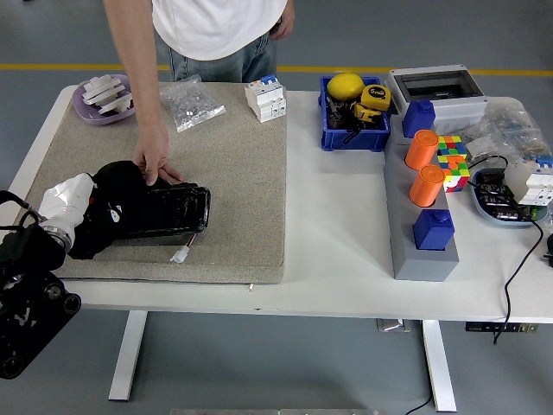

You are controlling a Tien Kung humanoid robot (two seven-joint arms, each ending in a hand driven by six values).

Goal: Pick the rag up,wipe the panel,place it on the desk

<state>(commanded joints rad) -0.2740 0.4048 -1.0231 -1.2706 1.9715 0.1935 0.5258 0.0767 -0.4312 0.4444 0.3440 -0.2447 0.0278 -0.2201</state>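
The left hand [73,203], white-wrapped, grips the black crumpled rag [121,207] over a dark oblong panel [173,210] on a coarse beige mat [233,164]. A person's hand [154,162] touches the rag.

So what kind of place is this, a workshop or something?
Probably a robotics test lab or workshop: a bare grey floor with a yellow line, a standing table set out with practice items such as circuit breakers, a blue parts bin and a puzzle cube.

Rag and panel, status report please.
Left robot hand on black rag, rag over panel. Right hand out of view. Person's hand pressing the panel's far edge.
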